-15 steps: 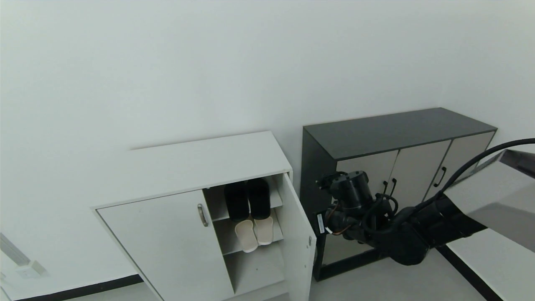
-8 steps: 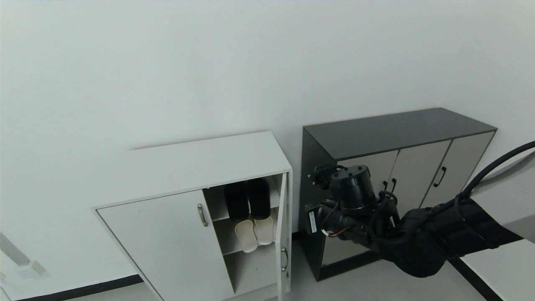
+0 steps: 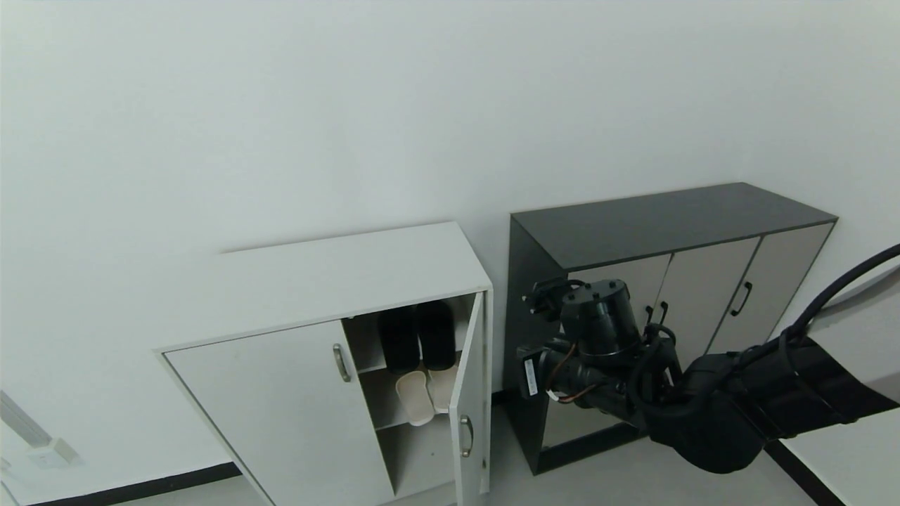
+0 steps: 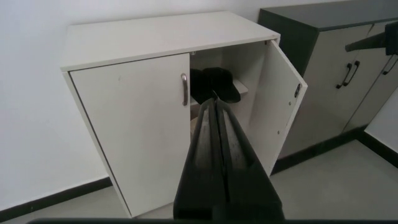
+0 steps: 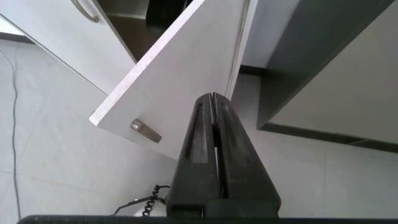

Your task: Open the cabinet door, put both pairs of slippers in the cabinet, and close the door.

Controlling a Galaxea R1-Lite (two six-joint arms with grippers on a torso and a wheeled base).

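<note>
The white cabinet (image 3: 337,274) has its left door shut and its right door (image 3: 470,379) standing partly open. Inside, a black pair of slippers (image 3: 416,334) sits on the upper shelf and a cream pair (image 3: 415,397) on the shelf below. My right arm (image 3: 598,337) is just right of the open door. My right gripper (image 5: 213,99) is shut, with its tip at the door's outer face (image 5: 180,81), above the metal handle (image 5: 146,130). My left gripper (image 4: 215,102) is shut and empty, some way in front of the cabinet (image 4: 143,118).
A dark grey cabinet (image 3: 668,218) with several shut doors stands against the wall, close to the right of the white one. The gap between them is narrow. A coiled cable (image 5: 146,202) lies on the pale floor below the door.
The right door has swung from wide open to about half shut. My right arm has moved left, following the door.
</note>
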